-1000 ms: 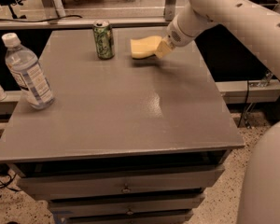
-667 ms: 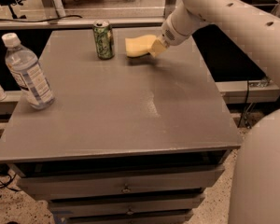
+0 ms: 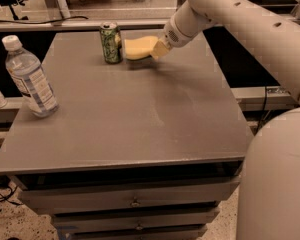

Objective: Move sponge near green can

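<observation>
Your gripper (image 3: pixel 159 49) is at the far end of the grey table (image 3: pixel 140 129), with its jaws clamped on the right end of the pale yellow sponge (image 3: pixel 138 47). The sponge hangs just off the tabletop with its shadow beneath it, and its left edge is just beside the green can (image 3: pixel 111 43), which stands upright; you cannot tell whether the two touch. A clear water bottle (image 3: pixel 30 77) with a white cap stands well apart at the table's left edge.
</observation>
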Action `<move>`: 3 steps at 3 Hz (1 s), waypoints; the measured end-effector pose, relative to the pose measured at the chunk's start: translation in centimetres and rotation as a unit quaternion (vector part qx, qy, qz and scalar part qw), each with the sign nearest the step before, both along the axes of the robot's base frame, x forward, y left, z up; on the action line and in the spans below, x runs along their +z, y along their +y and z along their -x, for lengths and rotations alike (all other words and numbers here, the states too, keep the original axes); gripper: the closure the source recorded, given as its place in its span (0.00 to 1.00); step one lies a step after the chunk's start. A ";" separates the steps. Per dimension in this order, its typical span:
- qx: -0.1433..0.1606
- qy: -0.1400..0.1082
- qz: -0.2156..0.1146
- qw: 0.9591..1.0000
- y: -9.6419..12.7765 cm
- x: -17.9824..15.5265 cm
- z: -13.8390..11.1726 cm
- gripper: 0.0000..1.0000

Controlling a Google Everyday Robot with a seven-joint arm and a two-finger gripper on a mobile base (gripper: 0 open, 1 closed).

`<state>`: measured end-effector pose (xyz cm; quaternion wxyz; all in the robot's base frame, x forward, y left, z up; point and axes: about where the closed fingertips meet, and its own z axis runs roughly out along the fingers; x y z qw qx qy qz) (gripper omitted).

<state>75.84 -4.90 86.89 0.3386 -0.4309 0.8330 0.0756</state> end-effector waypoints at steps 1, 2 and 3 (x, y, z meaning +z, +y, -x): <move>0.008 0.008 -0.007 1.000 1.1 -0.5 -0.1 0.84; 0.012 0.012 -0.011 1.000 1.7 -0.9 -0.2 0.59; 0.012 0.014 -0.011 1.000 1.8 -1.2 -0.3 0.36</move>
